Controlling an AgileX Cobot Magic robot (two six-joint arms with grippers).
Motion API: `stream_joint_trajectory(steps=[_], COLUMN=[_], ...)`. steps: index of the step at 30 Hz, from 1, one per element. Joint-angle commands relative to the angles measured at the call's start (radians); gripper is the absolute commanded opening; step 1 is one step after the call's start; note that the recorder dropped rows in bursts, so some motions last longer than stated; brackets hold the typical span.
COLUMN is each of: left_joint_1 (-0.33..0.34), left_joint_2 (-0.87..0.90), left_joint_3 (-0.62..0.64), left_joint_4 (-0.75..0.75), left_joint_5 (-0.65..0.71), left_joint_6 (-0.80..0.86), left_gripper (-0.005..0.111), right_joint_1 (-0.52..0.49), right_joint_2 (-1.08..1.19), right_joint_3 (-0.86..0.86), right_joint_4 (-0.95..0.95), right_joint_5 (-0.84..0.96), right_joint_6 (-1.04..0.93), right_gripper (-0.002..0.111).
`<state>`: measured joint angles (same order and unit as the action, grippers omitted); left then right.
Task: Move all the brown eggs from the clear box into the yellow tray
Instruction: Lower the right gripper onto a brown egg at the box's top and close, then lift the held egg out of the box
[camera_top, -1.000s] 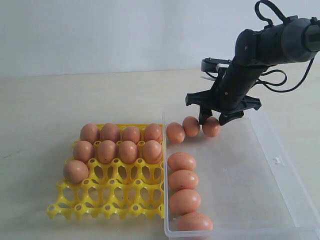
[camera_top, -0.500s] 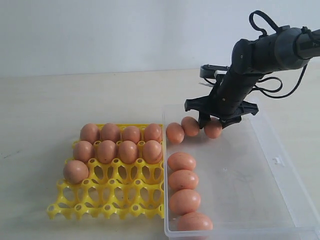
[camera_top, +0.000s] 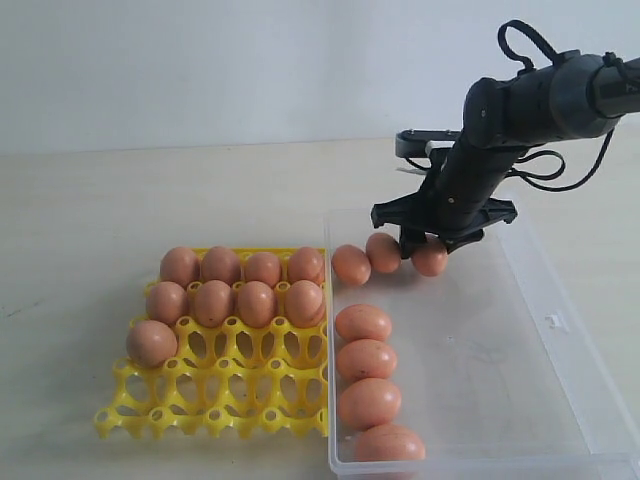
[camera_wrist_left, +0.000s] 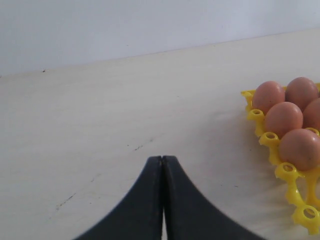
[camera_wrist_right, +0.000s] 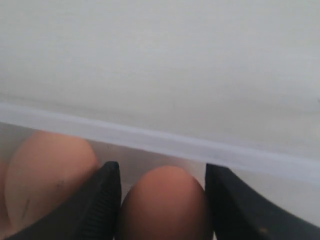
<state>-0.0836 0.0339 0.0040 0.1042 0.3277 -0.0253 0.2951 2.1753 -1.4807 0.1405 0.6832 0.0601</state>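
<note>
Sitting between fingers (camera_wrist_right: 106, 202), smooth orange-brown egg (camera_wrist_right: 164, 205)

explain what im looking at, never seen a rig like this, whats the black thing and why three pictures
It is a robot with two arms, each ending in a two-finger gripper. The wide picture comes from a camera off the arms; the other two come from a camera on each wrist. On the table lie a yellow tray holding nine brown eggs and a clear box holding seven more. The black arm's right gripper reaches into the box, its fingers against both sides of one egg, which looks not yet lifted. The left gripper is shut and empty over bare table beside the tray.
</note>
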Motion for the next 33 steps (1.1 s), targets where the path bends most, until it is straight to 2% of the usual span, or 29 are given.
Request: stream_joint_trajectory(steps=[1, 11, 16, 24, 28, 33], left_joint_1=[-0.007, -0.007, -0.007, -0.007, -0.007, -0.007], left_joint_2=[0.002, 0.002, 0.002, 0.002, 0.002, 0.002], left_joint_3=[-0.004, -0.004, -0.004, -0.004, -0.004, -0.004], left_joint_4=[-0.002, -0.002, -0.002, -0.002, -0.002, -0.002], left_joint_5=[-0.012, -0.012, -0.012, -0.012, -0.012, -0.012], left_joint_6=[-0.004, -0.004, -0.004, -0.004, -0.004, -0.004], left_gripper=[0.0, 0.0, 0.0, 0.0, 0.0, 0.0], right_joint_1=[-0.004, 0.008, 0.049, 0.188, 0.286, 0.381], right_joint_2=[-0.048, -0.213, -0.307, -0.457, -0.472, -0.46], right_joint_3=[-0.002, -0.002, -0.002, -0.002, 0.011, 0.073], right_joint_4=[-0.026, -0.03, -0.018, 0.054, 0.142, 0.318], right_joint_5=[0.022, 0.163, 0.234, 0.182, 0.169, 0.006], right_joint_6=[-0.016, -0.09, -0.15, -0.234, -0.37, -0.547], right_gripper=[0.0, 0.0, 0.0, 0.0, 0.0, 0.0])
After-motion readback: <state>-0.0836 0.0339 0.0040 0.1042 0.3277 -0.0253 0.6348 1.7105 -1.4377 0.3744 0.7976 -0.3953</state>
